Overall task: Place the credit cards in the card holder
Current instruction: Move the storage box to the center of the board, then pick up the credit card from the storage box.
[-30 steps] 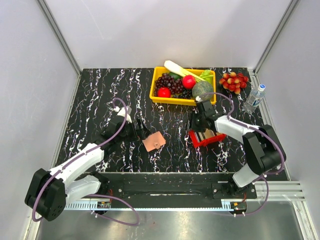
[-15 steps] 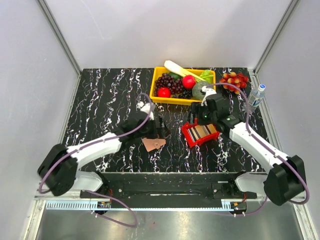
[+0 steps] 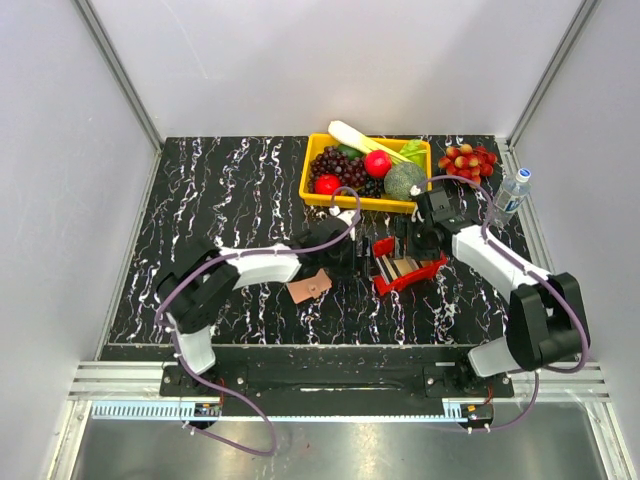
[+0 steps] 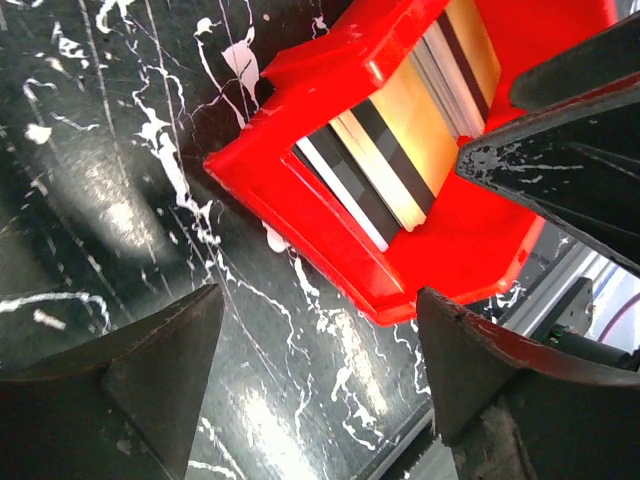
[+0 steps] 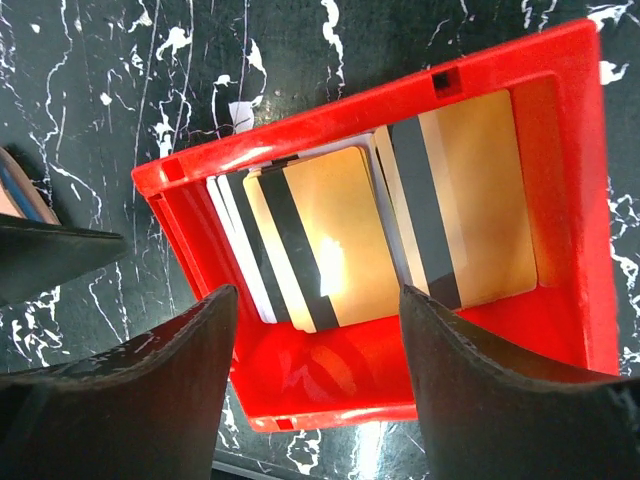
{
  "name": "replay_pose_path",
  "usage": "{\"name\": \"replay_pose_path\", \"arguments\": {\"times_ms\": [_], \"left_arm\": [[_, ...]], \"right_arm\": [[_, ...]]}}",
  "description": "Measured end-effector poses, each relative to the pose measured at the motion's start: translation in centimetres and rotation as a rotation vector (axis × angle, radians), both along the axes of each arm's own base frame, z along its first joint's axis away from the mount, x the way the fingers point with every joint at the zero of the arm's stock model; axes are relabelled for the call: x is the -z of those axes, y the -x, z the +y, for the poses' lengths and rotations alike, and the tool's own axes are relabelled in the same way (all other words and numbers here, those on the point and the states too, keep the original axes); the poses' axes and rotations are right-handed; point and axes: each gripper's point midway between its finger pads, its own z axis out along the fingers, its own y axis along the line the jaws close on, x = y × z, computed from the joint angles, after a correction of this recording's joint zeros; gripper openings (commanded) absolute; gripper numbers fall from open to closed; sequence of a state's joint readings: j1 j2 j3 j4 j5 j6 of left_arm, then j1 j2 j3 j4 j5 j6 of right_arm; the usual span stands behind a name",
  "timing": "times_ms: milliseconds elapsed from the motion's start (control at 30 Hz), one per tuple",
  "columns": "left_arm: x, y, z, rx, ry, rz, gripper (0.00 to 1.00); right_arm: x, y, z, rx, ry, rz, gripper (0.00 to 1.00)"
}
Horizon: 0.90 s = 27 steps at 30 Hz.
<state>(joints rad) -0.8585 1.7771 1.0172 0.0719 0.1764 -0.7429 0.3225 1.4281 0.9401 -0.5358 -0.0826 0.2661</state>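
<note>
Both arms are crowded over the same small red plastic tray (image 3: 404, 272), and that's what worries me. The left fingers (image 4: 160, 370) are spread wide just off one corner of it. The right fingers (image 5: 460, 370) hang equally wide right above it, with nothing held in either pair. In the left wrist view one dark finger of the other arm already juts in over the tray's far side, so I'd guess a bump between the two is the likeliest mishap if both go down together.

The thin gold and tan plastic credit cards with dark stripes (image 5: 330, 235) lie inside the tray in overlapping layers. They look slick and lie flat on the tray floor, so a pinch could slide off them, or lift two at once. The tray is light; a finger catching its wall could shove it across the black marbled counter (image 3: 210, 190) or tip it and spill the lot.

The flat salmon-pink leather card holder (image 3: 308, 287) lies on the counter near the tray, on its left. From above it looks folded shut. No card goes in until it's opened, and the left arm reaching over it could nudge it aside.
</note>
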Motion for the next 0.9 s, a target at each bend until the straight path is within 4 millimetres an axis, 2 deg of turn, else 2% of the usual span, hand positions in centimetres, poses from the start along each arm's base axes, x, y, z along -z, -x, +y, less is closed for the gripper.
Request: {"name": "replay_pose_path", "arguments": {"times_ms": [233, 333, 467, 600, 733, 900], "left_arm": [[2.6, 0.3, -1.3, 0.033, -0.009, 0.079, 0.61], [2.8, 0.5, -1.4, 0.041, -0.008, 0.091, 0.49], [2.5, 0.4, -2.1, 0.061, 0.011, 0.099, 0.37], [2.2, 0.2, -2.6, 0.07, 0.021, 0.099, 0.31], [2.3, 0.1, -2.6, 0.074, 0.018, 0.109, 0.28], [2.3, -0.2, -2.6, 0.075, 0.02, 0.119, 0.27]], "right_arm": [[1.7, -0.2, 0.6, -0.049, 0.007, 0.07, 0.7], [1.9, -0.4, 0.6, -0.062, 0.014, 0.078, 0.7], [2.9, -0.7, 0.8, -0.074, 0.024, 0.1, 0.7], [4.3, -0.4, 0.9, -0.082, 0.031, 0.146, 0.7], [4.6, -0.8, 1.0, -0.084, 0.036, 0.146, 0.61], [4.5, -1.0, 1.0, -0.081, 0.039, 0.138, 0.61]]}}
